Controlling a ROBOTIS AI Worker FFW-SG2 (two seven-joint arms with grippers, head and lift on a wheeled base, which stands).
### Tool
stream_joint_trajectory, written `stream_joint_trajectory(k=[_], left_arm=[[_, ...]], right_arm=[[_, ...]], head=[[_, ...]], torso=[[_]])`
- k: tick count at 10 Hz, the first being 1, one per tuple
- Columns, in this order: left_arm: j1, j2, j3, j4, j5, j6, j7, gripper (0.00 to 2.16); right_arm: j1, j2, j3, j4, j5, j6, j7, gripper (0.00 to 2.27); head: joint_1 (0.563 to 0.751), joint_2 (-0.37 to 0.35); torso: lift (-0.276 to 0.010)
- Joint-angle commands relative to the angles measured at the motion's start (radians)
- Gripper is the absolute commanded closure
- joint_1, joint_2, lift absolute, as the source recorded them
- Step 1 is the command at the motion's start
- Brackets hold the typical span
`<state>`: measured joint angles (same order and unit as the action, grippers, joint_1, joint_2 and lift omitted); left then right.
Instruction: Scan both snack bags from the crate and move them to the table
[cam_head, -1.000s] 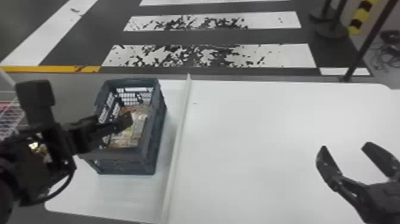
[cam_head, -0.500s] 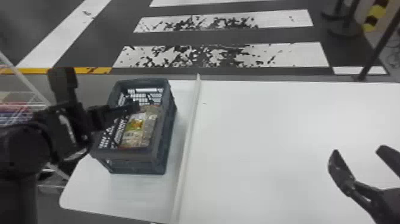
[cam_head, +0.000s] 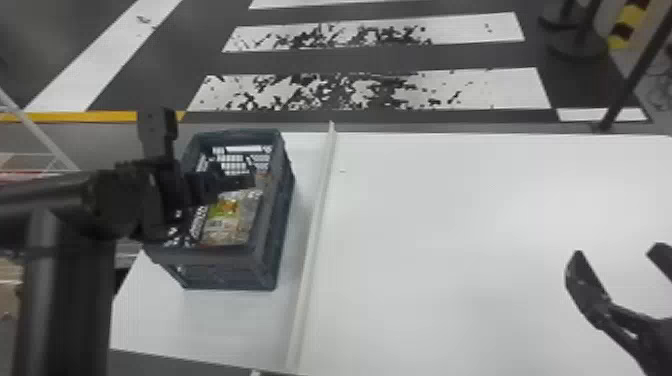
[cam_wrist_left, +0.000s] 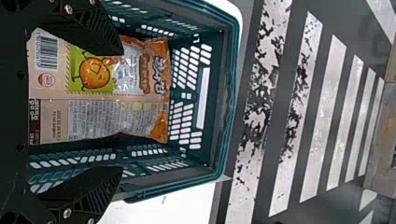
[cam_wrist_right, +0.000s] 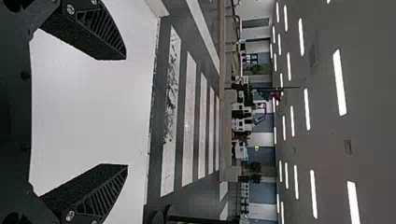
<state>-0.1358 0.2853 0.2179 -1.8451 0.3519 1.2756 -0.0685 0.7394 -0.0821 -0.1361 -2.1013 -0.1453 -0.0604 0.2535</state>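
Well, left gripper (cam_head: 206, 149) at crate (cam_head: 227, 276)

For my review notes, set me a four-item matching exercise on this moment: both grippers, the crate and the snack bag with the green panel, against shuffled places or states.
Things
1. Left gripper
2. Crate
3. Snack bag with the green panel
4. Right gripper

Places and states
A. Standing on the white table, to the left of the pale strip
B. Jaws apart, to the right of the pale strip
C. Jaws apart, over the open top of the crate
D. Lying inside the crate

Pairs: 1-C, 2-A, 3-D, 4-B
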Motion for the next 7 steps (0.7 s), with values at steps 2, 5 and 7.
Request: stream_joint_trajectory(k=[2,5,7], left_arm=[[-0.045,0.006,-0.052,0.076,-0.057,0.003,-0.004,0.12],[-0.09,0.015,-0.095,0.184,-0.077,0.018,-0.014,0.13],[-0.099,0.006,-0.127,0.241,-0.102,-0.037,-0.022,0.13]], right_arm=[[-0.002,-0.013,-0.016,0.038,-0.025,-0.054,0.001,0.11],[-0.002,-0.022,-0.013,0.064,-0.027,-0.094,0.003,0.11],[0.005,-0.025,-0.013,0.064,-0.033,-0.118,0.001,0.1]], head=[[0.695,0.128],[0.695,0.119],[0.695,0.115]], torso=[[-0.087],[-0.087],[-0.087]])
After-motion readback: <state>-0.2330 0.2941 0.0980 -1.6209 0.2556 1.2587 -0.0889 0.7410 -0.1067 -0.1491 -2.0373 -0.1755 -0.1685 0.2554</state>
